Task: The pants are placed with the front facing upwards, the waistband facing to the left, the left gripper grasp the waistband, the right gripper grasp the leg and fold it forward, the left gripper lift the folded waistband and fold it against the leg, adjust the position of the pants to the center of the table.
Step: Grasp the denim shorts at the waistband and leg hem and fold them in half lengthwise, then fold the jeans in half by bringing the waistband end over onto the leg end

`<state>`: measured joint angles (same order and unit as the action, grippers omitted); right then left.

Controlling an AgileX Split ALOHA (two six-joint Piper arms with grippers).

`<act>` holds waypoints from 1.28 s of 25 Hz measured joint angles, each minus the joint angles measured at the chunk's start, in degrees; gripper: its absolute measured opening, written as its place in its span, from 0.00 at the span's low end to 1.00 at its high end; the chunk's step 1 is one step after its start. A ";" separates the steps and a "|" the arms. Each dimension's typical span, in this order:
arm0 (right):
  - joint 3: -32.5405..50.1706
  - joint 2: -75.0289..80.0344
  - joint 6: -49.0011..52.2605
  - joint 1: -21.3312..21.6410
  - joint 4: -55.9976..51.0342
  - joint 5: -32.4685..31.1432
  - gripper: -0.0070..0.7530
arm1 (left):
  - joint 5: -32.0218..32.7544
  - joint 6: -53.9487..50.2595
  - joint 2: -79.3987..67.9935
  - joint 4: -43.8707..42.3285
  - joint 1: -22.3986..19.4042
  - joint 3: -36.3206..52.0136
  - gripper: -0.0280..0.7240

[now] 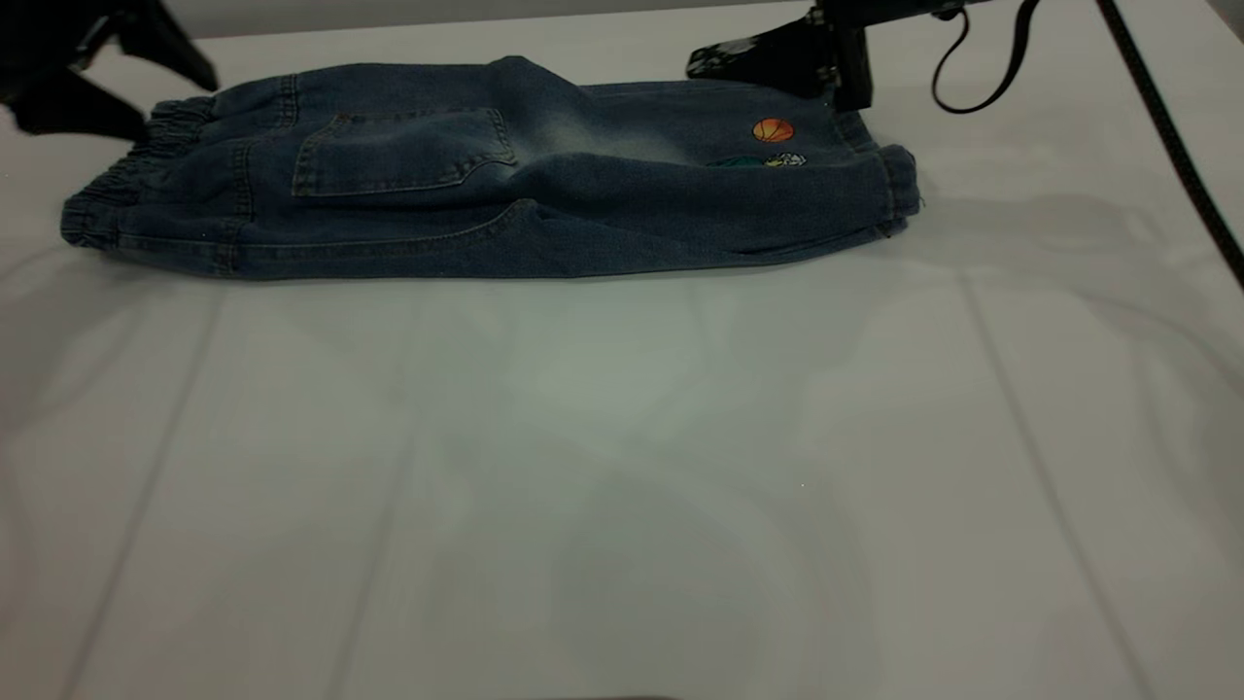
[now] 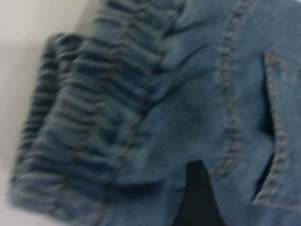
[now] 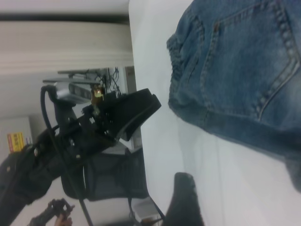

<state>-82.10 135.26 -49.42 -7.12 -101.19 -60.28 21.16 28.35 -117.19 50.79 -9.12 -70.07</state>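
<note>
The blue denim pants lie folded lengthwise on the far part of the white table. A back pocket faces up. The ruffled waistband is at the left, the leg hems at the right, near an orange ball print. My left gripper hovers open just over the waistband; one of its fingers shows above the denim by the pocket seam. My right gripper is open above the far edge of the leg end, holding nothing. Its finger shows over bare table.
A black cable runs down the right side of the table. The right wrist view shows the left arm's gripper beyond the waistband and room clutter past the table edge. White tabletop stretches in front of the pants.
</note>
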 joint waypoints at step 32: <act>0.00 0.00 -2.11 -1.43 0.02 2.03 0.65 | 7.20 6.50 -10.56 7.05 -9.91 -0.13 0.68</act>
<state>-82.10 135.26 -51.53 -8.55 -101.17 -58.25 28.36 34.84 -127.76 57.84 -19.02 -70.20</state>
